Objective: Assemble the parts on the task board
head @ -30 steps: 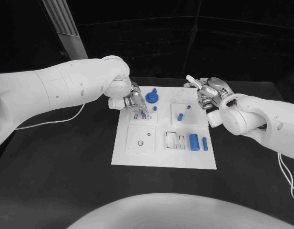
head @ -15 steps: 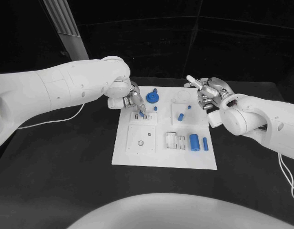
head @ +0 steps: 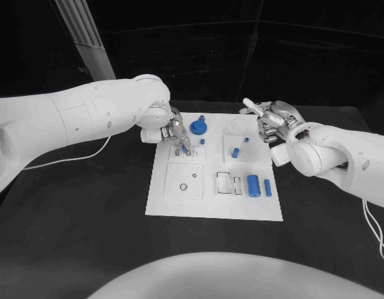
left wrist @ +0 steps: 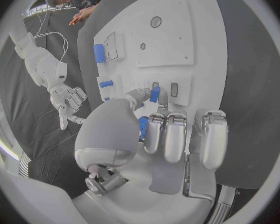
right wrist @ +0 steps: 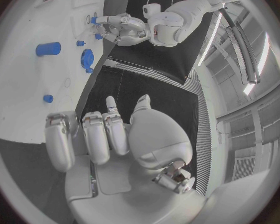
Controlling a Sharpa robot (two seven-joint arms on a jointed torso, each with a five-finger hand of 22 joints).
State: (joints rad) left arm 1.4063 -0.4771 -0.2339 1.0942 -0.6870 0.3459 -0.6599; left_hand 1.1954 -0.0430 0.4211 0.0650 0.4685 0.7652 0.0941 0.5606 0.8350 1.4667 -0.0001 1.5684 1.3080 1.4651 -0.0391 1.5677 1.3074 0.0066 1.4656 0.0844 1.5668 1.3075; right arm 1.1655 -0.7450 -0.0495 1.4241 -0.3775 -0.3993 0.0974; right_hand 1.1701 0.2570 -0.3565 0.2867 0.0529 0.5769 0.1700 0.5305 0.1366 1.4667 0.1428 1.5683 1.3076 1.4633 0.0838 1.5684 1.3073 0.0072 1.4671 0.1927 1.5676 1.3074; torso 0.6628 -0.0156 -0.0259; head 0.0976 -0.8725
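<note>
The task board (head: 214, 187) is taken as landmark. Over its far-left corner, a small blue peg (left wrist: 154, 94), likely light, stiff and slippery, is pinched endwise by the left hand (head: 167, 129). Beyond its far-right corner, the right hand (head: 273, 123) is held released.

Black table (head: 84, 212), prob. dark walls

Dim dark scene, sharp focus, fisheye-bent edges.
</note>
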